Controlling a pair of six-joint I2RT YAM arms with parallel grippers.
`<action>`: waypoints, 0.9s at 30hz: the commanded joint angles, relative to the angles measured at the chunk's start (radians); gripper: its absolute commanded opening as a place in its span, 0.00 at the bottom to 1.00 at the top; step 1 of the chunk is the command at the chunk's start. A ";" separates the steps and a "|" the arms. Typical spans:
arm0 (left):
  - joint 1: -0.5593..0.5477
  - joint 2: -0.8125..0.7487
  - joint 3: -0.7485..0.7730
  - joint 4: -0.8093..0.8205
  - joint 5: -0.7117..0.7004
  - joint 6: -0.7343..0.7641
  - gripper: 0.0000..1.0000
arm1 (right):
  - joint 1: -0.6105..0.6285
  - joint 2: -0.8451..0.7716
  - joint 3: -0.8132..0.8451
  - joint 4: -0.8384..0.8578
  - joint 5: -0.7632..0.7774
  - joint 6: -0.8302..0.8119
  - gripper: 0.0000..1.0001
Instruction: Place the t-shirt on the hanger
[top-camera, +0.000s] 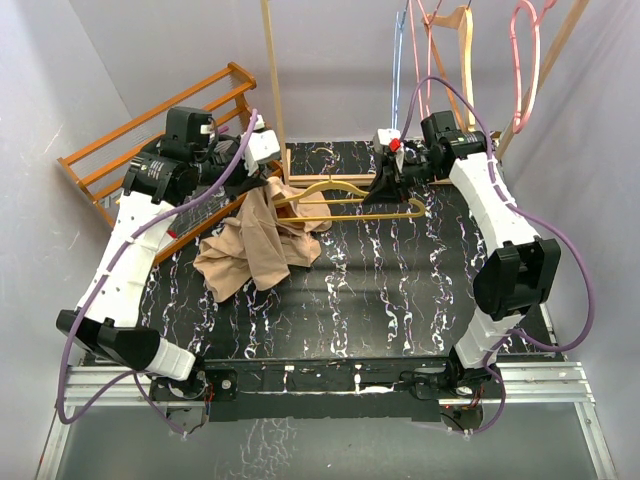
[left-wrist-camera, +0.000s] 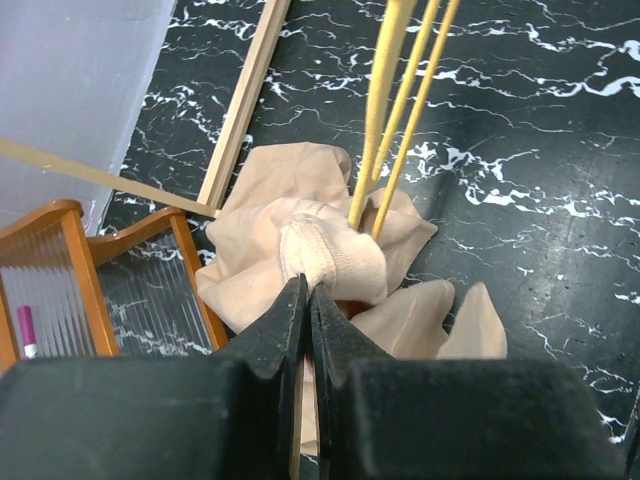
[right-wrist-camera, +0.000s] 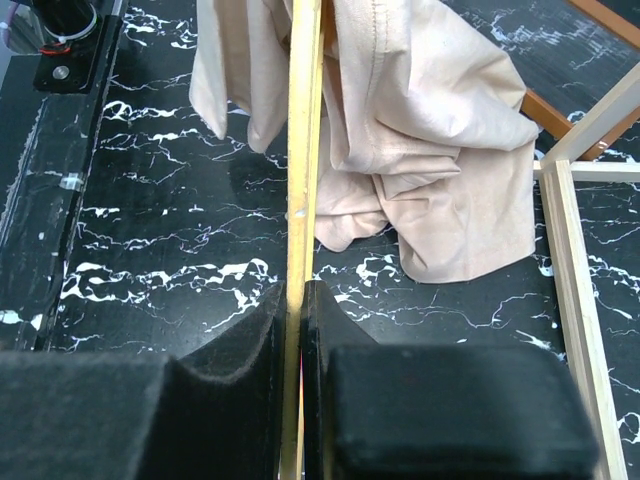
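Clamps the mustard-yellow hanger (top-camera: 345, 215) at its right end with the right jaws, shut tight on the thin bar, evidently to hold it level and stiff as a fixed target for the cloth. Pinches the tan t-shirt (top-camera: 255, 250) with the left jaws, clenched on a bunched fold right at the hanger's left end, apparently to spread an opening over the left shoulder tip. Cannot tell whether that opening is neck or hem. Lifts only the pinched part and leaves the rest slumped in a heap below and to the left of the hanger, on the marbled black tabletop (top-camera: 400, 290). Reads as an early threading step, with the left shoulder at the mouth of the fabric and the right shoulder and hook bare. Calls next for drawing the fabric rightward along the hanger. Risks a snag on the shoulder tip, a twist of the thin bar in the grip, or loss of the fold under the weight of the heap.
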 joint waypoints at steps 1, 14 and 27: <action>-0.006 -0.005 0.035 -0.058 0.104 0.078 0.00 | 0.000 -0.010 0.067 0.002 -0.078 -0.011 0.08; -0.119 0.105 0.192 0.022 0.023 -0.027 0.00 | 0.041 -0.053 0.007 0.139 -0.044 0.080 0.08; -0.126 0.251 0.330 0.013 0.067 -0.138 0.01 | 0.085 -0.094 -0.071 0.184 -0.052 0.100 0.08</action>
